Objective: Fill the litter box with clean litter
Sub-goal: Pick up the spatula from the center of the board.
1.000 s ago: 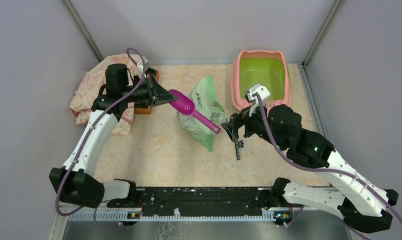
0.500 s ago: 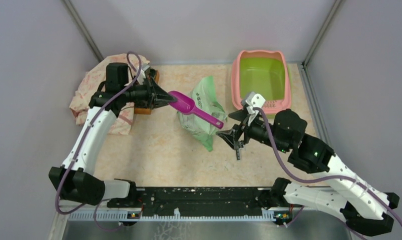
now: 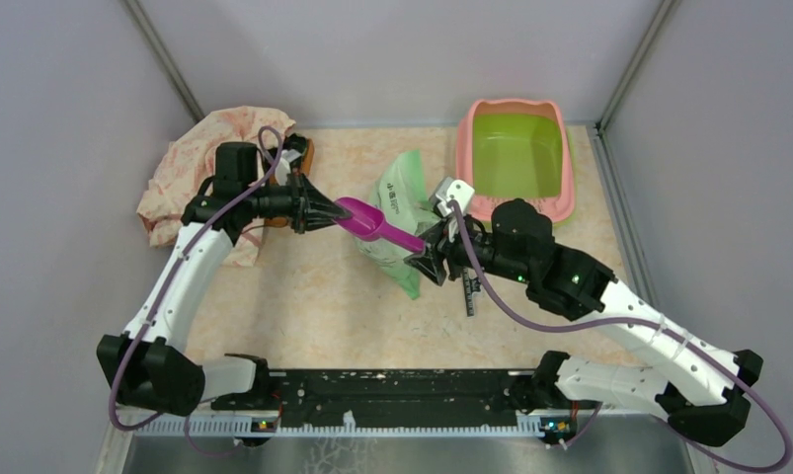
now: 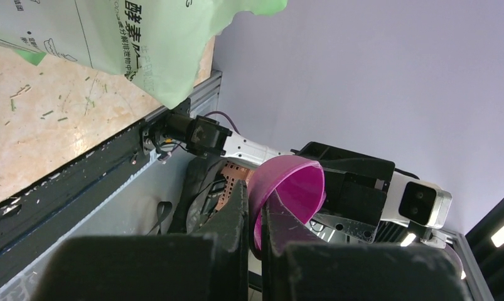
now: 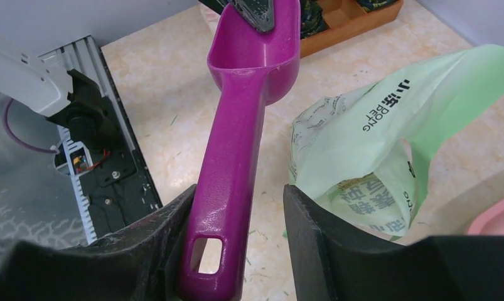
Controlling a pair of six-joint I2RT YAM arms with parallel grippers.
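sitting in the far right corner of the desk (image 3: 303,296), well behind the right hand (image 3: 427,259): the litter box (image 3: 515,148), green basin up. right hand spread astride the purple scoop (image 5: 236,144) handle, gap clear only in its wrist view. left hand (image 3: 325,211) pinching the bowl rim. "pong" legible on the green bag (image 5: 362,157).
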